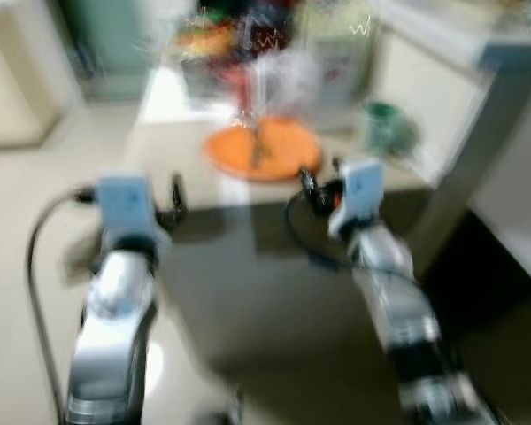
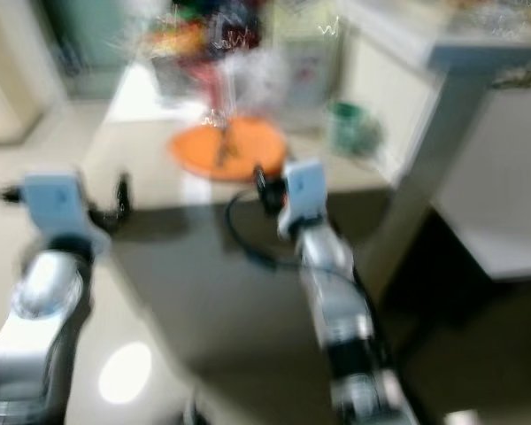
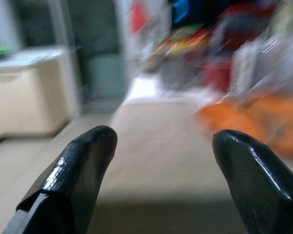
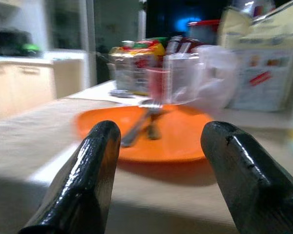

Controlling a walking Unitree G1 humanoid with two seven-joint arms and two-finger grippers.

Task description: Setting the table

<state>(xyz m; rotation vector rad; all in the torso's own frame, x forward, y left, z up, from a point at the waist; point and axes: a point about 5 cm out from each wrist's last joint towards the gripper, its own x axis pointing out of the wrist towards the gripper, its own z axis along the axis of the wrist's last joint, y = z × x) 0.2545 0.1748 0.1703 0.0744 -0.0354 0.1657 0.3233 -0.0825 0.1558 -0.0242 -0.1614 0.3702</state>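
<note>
The right gripper (image 4: pixel 158 161), jaws spread and empty, is held just short of the orange plate (image 4: pixel 176 134) bearing cutlery (image 4: pixel 139 124) on the table (image 1: pixel 173 168), the left gripper (image 3: pixel 163 165) likewise open; blur could cause misjudged reach, whereby the plate is knocked.

blurred head views, looking forward and down over both arms at the table (image 1: pixel 195 190). wrist views low, near its edge, sharing the orange plate (image 4: pixel 180 131).

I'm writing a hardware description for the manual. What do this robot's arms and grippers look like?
Both arms are silver metal with pale blue wrist blocks and black cables. The left gripper and right gripper each have two long, glossy black fingers.
</note>
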